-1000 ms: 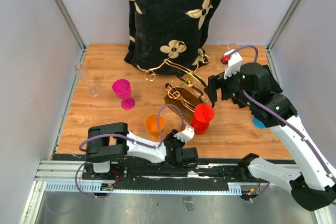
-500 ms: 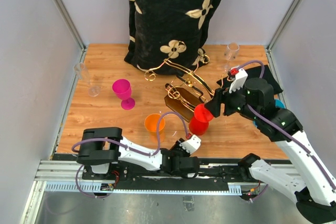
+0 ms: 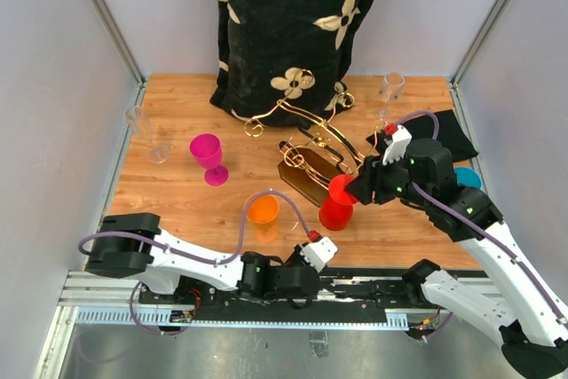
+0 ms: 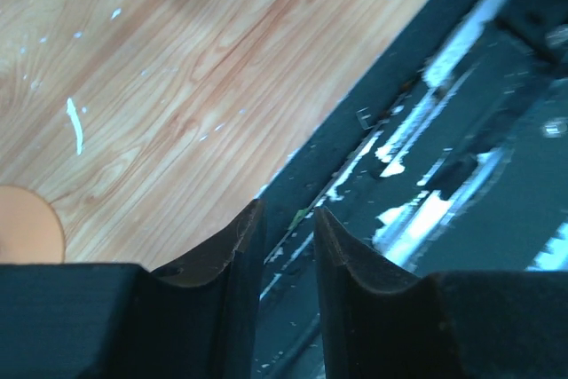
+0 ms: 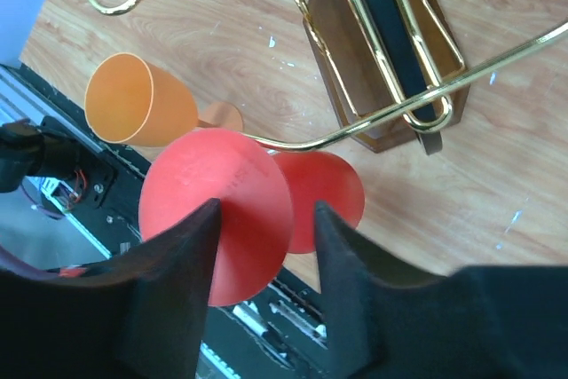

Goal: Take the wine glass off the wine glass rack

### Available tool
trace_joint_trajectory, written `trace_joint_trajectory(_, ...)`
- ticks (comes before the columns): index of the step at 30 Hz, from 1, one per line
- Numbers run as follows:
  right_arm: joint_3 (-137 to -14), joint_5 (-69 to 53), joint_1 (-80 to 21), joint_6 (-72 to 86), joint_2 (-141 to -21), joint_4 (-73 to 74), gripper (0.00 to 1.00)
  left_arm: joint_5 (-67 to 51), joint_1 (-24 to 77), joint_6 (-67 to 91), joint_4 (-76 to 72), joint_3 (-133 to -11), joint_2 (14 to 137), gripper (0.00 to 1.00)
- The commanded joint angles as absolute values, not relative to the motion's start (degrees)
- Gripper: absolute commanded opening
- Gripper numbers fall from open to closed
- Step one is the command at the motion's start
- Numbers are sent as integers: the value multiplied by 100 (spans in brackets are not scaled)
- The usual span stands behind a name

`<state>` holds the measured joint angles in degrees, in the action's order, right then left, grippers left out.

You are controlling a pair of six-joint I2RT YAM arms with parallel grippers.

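Red wine glass (image 3: 338, 204) hangs upside down from gold scroll arm of wine glass rack (image 3: 312, 171), foot up, bowl just above worktop (image 3: 177, 197). Right hand (image 5: 262, 219) straddles foot, fingers apart either side, not clamped — likely lining up to slide it off arm. Left hand (image 4: 286, 239) low at near edge, nearly pinched together, holding nothing. Loose glasses standing on worktop: one orange (image 3: 263, 213), one magenta (image 3: 208, 156), two clear (image 3: 389, 88).

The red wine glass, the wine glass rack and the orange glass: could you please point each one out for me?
red wine glass (image 5: 217, 210): right wrist view, on its round foot.
wine glass rack (image 3: 302, 182): top external view, on its brown base.
orange glass (image 5: 133, 99): right wrist view, on its bowl.
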<state>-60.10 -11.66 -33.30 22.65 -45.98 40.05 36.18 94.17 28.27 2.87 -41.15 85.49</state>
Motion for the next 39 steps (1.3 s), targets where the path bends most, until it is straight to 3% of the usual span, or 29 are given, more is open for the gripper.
trace_joint_trajectory(1, -5899, -1369, -3274, 2471, -4503, 3748, 41, 3302, 9507, 2626, -100, -4071, 8049, 33)
trace_joint_trajectory(6, -5846, -1461, -3267, 2531, -4416, 3596, 15, 3266, 9527, 2621, -2, -4138, 7914, 32)
trace_joint_trajectory(10, -5869, -1468, -3256, 2535, -4355, 3594, 2, 3235, 9538, 2640, 26, -4202, 7930, 32)
trace_joint_trajectory(39, -5177, -2863, -2515, 3358, -4553, 1753, 1, 3372, 9576, 2694, 167, -4298, 7291, 31)
